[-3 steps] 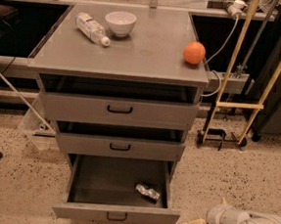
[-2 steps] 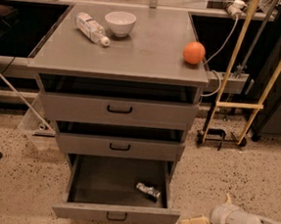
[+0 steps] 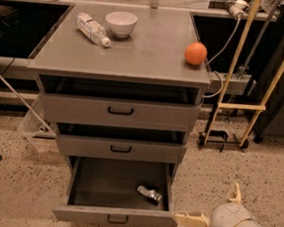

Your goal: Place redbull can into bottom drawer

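Note:
The redbull can [image 3: 149, 193] lies on its side on the floor of the bottom drawer [image 3: 115, 214], toward its right front part. The bottom drawer is pulled out, with a dark-grey interior and a small black handle. My gripper [image 3: 213, 207] is at the bottom right of the camera view, outside the drawer and just past its right front corner. It is open and empty: one cream finger [image 3: 190, 221] points left at the drawer corner, the other [image 3: 234, 193] points up.
The cabinet top [image 3: 137, 55] carries a clear plastic bottle [image 3: 92, 29], a white bowl [image 3: 121, 23] and an orange ball [image 3: 195, 53]. The two upper drawers stand slightly ajar. Yellow poles and a wheeled stand [image 3: 224, 137] are to the right. The floor is speckled.
My arm has shifted slightly at the bottom right, and the upward finger shows more now. The can lies in the same spot in the drawer.

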